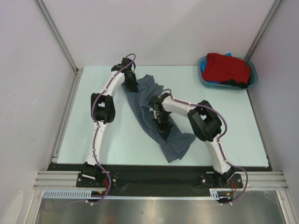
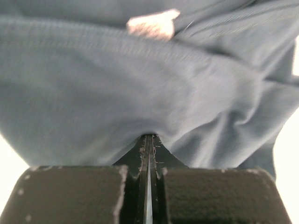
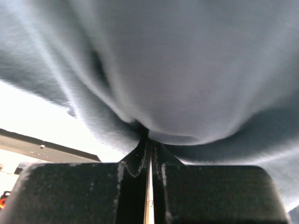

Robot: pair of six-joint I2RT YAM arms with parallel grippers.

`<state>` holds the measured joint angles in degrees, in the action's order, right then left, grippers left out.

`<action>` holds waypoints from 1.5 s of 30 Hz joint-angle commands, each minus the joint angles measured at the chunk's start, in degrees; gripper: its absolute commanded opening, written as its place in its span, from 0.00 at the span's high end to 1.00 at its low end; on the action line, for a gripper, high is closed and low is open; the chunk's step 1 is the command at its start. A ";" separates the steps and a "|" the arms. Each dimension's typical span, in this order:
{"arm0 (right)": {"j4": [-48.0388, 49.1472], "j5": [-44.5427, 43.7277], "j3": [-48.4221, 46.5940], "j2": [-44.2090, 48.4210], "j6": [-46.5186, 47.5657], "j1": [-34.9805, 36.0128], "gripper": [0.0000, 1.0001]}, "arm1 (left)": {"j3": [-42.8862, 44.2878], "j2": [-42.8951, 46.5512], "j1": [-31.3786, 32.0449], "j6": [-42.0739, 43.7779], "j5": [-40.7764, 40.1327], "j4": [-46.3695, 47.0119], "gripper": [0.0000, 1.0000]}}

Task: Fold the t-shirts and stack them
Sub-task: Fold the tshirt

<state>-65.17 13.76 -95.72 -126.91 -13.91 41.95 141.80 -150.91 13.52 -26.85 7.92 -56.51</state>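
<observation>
Grey t-shirt (image 1: pixel 148 93): bunched in long diagonal band across table (image 1: pixel 117 135), running from far left-centre to near centre; near end fans out flat.
Left gripper (image 2: pixel 148 140): at far end of band, jaws pressed together, fold of grey cloth pinched at tips. Pale label (image 2: pixel 152 25) shows on cloth beyond.
Right gripper (image 3: pixel 149 139): on band nearer front, jaws likewise clamped on grey cloth.
Red t-shirt (image 1: pixel 227 67): heaped in teal tub (image 1: pixel 253 74), far right corner, well apart from arms; blue and black cloth at its edges.
</observation>
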 commanded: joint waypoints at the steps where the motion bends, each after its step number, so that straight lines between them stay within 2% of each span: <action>1: 7.42 7.14 -0.07 -5.27 0.64 4.79 1.00 | 3.04 -3.15 -0.42 -4.17 4.73 12.20 1.00; 9: 5.93 13.65 -8.86 -8.87 -0.15 8.05 1.00 | 4.98 -5.88 -0.60 -7.34 11.40 19.86 1.00; 13: 4.44 14.36 -15.44 -10.98 -0.50 9.37 1.00 | 6.29 -7.64 -1.04 -8.30 15.53 22.93 1.00; 22: 4.61 16.30 -20.47 -12.66 -0.77 10.52 1.00 | 7.44 -8.79 -0.77 -11.47 26.51 30.22 0.97; 29: 1.89 17.36 -28.98 -16.43 0.11 10.96 1.00 | 7.53 -9.66 -0.69 -11.91 34.25 31.90 0.96; 33: -1.10 11.66 -29.88 -14.35 0.03 9.99 1.00 | 4.47 -5.55 -0.86 -7.43 30.94 29.53 0.95; 39: 0.83 1.21 -20.83 -2.65 -1.12 4.29 1.00 | -1.87 5.79 -2.44 -7.07 23.11 29.45 0.90; 42: 1.09 -3.72 -20.73 2.54 -1.56 0.52 1.00 | -3.98 10.45 -3.41 -5.94 19.33 26.46 0.76; 44: 1.09 -6.62 -21.43 4.74 -1.82 -1.60 0.99 | -5.39 13.96 -3.67 -3.65 16.70 25.32 0.78; 45: 1.27 -7.68 -22.57 5.18 -1.91 -3.53 0.91 | -5.48 14.93 -3.94 -2.86 15.73 23.92 0.71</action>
<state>-64.25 13.58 -115.70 -127.59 -15.16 42.09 136.38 -145.99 10.79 -33.50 28.56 -31.24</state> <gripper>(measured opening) 0.049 0.255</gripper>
